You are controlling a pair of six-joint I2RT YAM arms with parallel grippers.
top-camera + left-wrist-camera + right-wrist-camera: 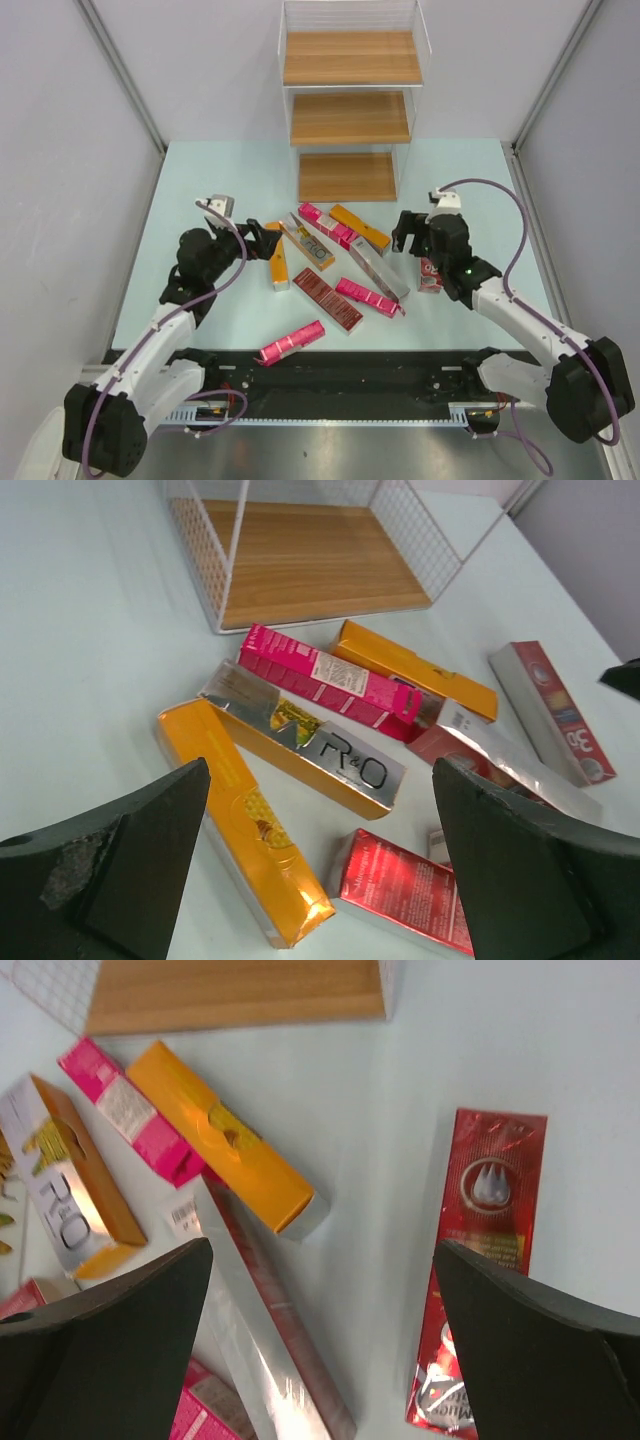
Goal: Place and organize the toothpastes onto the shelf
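The shelf (350,110) stands at the far middle, its three wooden boards bare. Several toothpaste cartons lie scattered in front of it: an orange one (279,262), a silver and orange one (307,240), a pink one (327,225), a long silver one (378,268), a dark red one (327,299). My left gripper (262,240) is open and empty above the orange carton (240,815). My right gripper (412,232) is open and empty, between the long silver carton (265,1320) and a red carton (485,1230).
Another orange carton (360,229) lies near the shelf's bottom board (310,565). Two more pink cartons lie nearer me, one mid-table (367,297) and one by the front edge (291,342). Grey walls close in both sides.
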